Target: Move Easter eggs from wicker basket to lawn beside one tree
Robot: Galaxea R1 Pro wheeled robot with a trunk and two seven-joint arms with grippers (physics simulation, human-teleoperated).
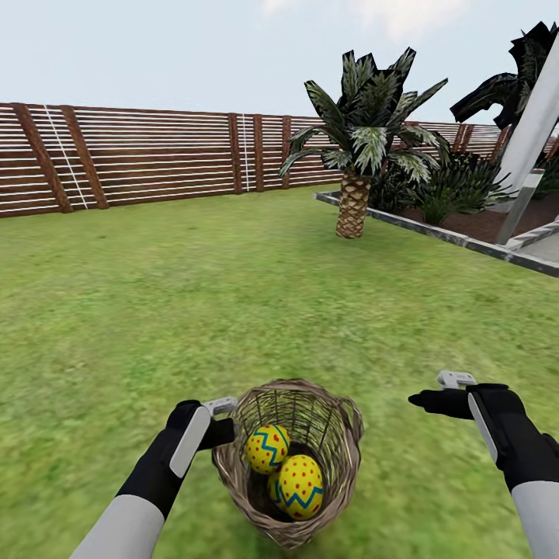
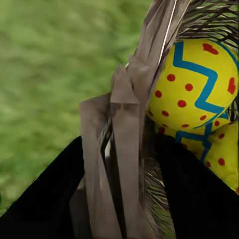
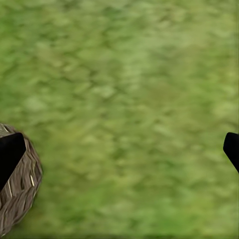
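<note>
Our left gripper (image 1: 225, 423) sits at the left rim of the basket (image 1: 341, 442). In the left wrist view the jaws straddle the basket wall (image 2: 124, 164), one finger (image 2: 45, 199) outside and the other finger (image 2: 199, 199) inside, closed onto the weave. The basket looks tipped toward us, its mouth open to the head camera.

We see two eggs plainly in the basket: one egg (image 1: 267, 448) up against the left wall, a second egg (image 1: 300, 485) lower and nearer us, touching the first. A sliver of yellow and blue shows behind them; we cannot tell whether that is a third egg. The left wrist view has the eggs (image 2: 196, 82) just beside the inner finger.

Our right gripper (image 1: 435, 400) hangs over bare lawn (image 1: 194, 295), well apart from the basket on its right side. Its jaws are spread wide and hold nothing; in the right wrist view grass (image 3: 129, 109) lies between the fingertips (image 3: 231, 147), with the basket's side (image 3: 22, 189) at the edge.

Beyond: a palm (image 1: 357, 155) by a grey-edged bed, and a slatted fence (image 1: 140, 159) behind.
</note>
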